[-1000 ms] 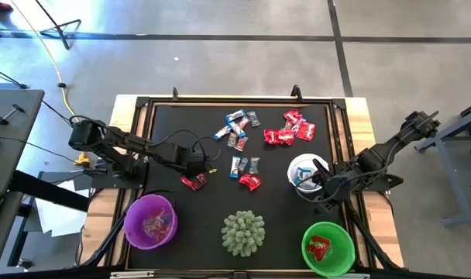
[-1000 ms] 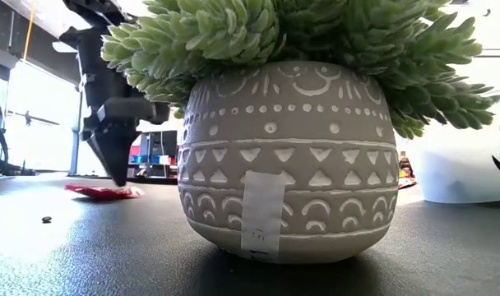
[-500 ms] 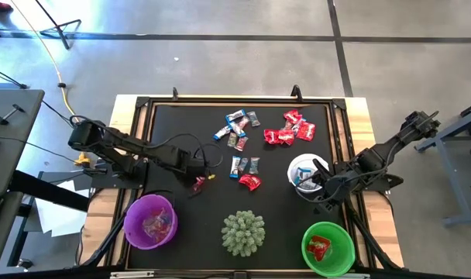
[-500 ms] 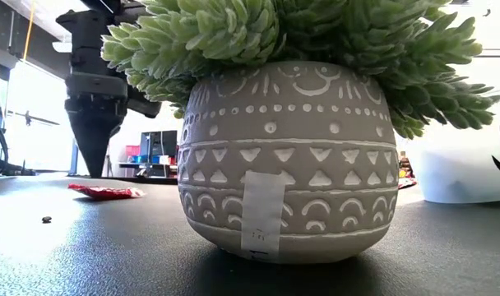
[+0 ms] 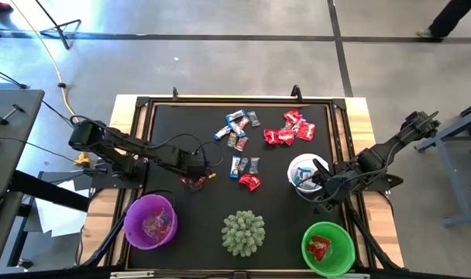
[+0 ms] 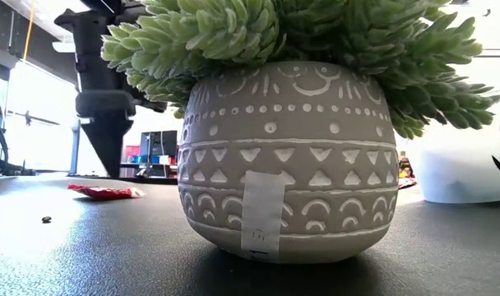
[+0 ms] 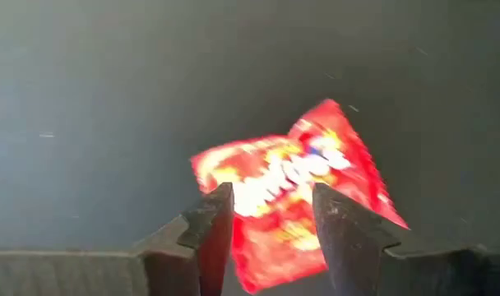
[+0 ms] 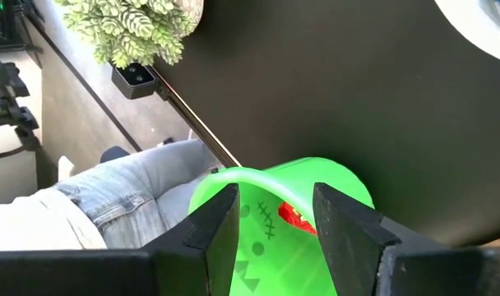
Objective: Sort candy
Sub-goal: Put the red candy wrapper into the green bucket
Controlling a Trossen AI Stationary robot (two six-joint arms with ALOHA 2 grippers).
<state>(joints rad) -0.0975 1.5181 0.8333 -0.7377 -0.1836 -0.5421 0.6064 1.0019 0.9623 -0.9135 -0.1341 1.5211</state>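
The black table mat [image 5: 173, 225] sits on a wood-edged table over a grey concrete floor. At the near edge stand a purple bowl [image 5: 150, 222] on the left, a potted plant [image 5: 243, 232] in the middle and a green bowl [image 5: 328, 248] on the right — the green one holds a red sweet. Past them, the left gripper [image 5: 194, 172] hangs over a red candy [image 5: 192, 183] lying flat on the mat. The left wrist view alone shows its fingers [image 7: 207, 234] parted with the wrapper between them, holding nothing. The right gripper [image 5: 316, 183] waits beside a white bowl [image 5: 301, 166], fingers apart and empty. Farther off lies the remaining candy [image 5: 259, 132] in loose clusters. The right wrist view alone shows a person's leg in jeans [image 8: 102, 201] beyond the table edge.
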